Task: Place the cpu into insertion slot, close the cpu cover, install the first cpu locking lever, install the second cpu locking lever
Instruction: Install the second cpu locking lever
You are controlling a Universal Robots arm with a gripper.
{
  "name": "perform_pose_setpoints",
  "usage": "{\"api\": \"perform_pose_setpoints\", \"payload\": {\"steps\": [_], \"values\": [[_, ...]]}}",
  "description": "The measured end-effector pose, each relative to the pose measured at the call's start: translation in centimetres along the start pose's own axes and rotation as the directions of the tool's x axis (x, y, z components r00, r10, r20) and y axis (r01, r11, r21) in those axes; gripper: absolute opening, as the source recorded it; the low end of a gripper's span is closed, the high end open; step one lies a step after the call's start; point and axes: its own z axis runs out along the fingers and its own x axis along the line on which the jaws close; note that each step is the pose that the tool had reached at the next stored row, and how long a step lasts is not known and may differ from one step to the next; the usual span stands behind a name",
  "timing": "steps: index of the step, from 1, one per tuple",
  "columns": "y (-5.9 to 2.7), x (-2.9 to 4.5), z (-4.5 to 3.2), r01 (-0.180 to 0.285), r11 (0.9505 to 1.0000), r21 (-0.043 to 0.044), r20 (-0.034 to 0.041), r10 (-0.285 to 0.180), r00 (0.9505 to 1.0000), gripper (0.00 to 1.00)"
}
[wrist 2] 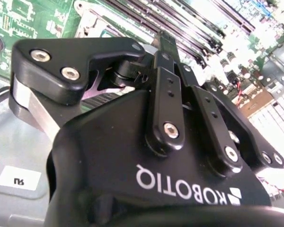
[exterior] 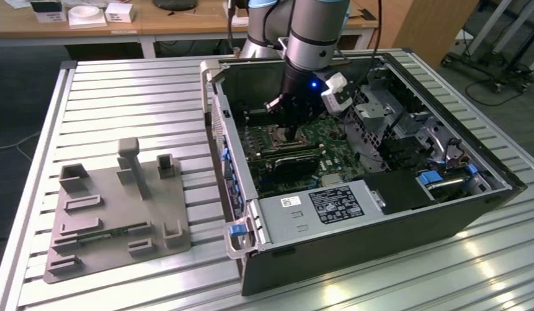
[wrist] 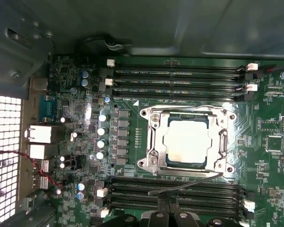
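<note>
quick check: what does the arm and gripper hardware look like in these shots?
The silver-grey cylindrical arm has a light blue joint cap and a glowing blue light near the wrist. The matte black gripper has bar linkages with silver screws, a brushed metal link and white lettering on its body.

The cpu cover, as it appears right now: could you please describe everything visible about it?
In the first wrist view the cpu cover is a thin, silvery metal frame with a large square cut-out, lying flat and closed over the insertion slot. The cpu shows pale and shiny through the cut-out. Screws sit at the corners around it. A thin wire lever runs along one edge, slanting away from the frame at one end. It lies between two banks of long memory slots on the green motherboard.
</note>
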Motion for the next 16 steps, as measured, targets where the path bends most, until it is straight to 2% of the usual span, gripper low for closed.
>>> {"api": "perform_pose_setpoints", "payload": {"steps": [3,8,16], "values": [[0.0,-0.08,-0.35,0.0,1.0,0.0,-0.0034,0.0,1.0,0.1],[0.0,-0.12,-0.37,0.0,1.0,-0.0014,-0.0072,0.0,1.0,0.1],[0.01,0.24,0.07,0.0,1.0,-0.0028,-0.0072,0.0,1.0,0.1]]}}
